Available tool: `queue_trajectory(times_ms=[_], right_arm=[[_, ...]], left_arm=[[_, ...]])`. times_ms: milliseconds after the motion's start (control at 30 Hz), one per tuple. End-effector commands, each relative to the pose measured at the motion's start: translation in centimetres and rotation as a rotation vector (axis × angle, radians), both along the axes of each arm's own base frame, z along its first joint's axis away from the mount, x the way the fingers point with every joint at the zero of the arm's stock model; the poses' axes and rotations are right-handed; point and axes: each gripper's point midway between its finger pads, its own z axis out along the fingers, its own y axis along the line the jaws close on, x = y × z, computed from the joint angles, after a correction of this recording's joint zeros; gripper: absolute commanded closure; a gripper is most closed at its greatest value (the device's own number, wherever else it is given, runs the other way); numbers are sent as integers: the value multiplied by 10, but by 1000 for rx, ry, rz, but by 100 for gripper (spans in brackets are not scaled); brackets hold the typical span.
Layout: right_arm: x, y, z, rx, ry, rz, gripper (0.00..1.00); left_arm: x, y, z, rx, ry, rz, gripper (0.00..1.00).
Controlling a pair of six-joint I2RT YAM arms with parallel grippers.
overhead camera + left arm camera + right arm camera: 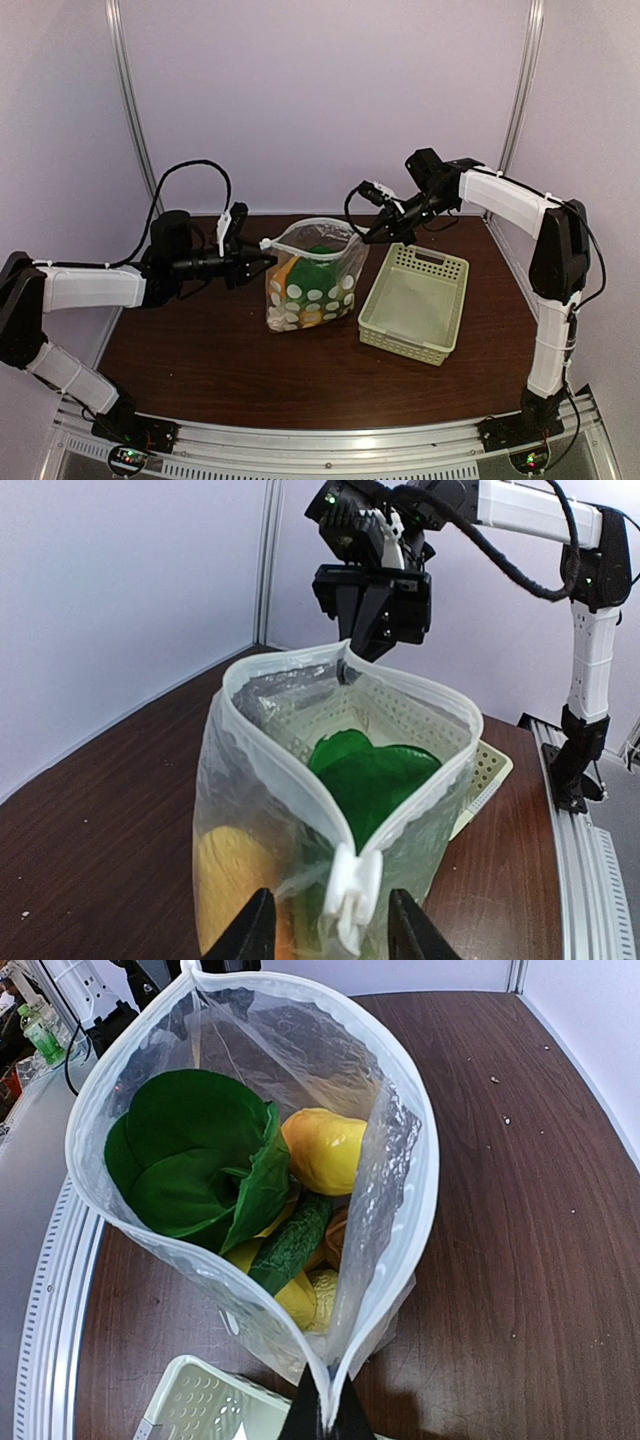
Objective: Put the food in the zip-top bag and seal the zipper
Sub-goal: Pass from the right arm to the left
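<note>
Nearest my bases, the table (200, 340) carried the basket (415, 300), which lay flat at 4 o'clock from the bag (310, 290), just beside it.

The bag stood upright at the middle of the table, its mouth gaping upward. All the food I could see sat inside it. A leafy green (190, 1160) lay on top toward 6 o'clock. An orange-yellow piece rested against the leaf at 11 o'clock. A cucumber (295, 1245) slanted down below them, with more yellow pieces (300, 1300) under it. Through the dotted wall an orange-yellow piece (225, 870) showed low in the bag.

The zipper (290, 780) ran round the mouth as a pale strip, unsealed, its two sides bowed well apart. They met only at the two ends.

My left gripper (330, 925) reached in level from 9 o'clock at the height of the mouth. Its jaws stood partly apart, with the white slider (350, 895) between the fingers (250, 930) and a gap on either side.

Farthest off, my right gripper (372, 238) came down from 2 o'clock. Its jaws were pinched tight on the bag's rim at the end opposite the slider, holding that end up.
</note>
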Motion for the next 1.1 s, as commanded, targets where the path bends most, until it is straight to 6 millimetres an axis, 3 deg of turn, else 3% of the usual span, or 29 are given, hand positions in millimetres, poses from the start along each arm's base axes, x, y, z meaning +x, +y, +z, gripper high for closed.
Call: queue_trajectory(times_ms=[0,500,800,1067], right_arm=[[-4,-2,15,24,-15,-6,100],[1,-3,13,27,18,-33,100],[10,-19,20,53,37,-79,100],[-10,-19,23,61,58,-51,100]], left_arm=[[6,-7,25,-75,-71,-32,66],[8,0,33,-76,-109,14,96],[-2,10,46,-64,-121,42,100],[-7,11,50,-31,-65,33,100]])
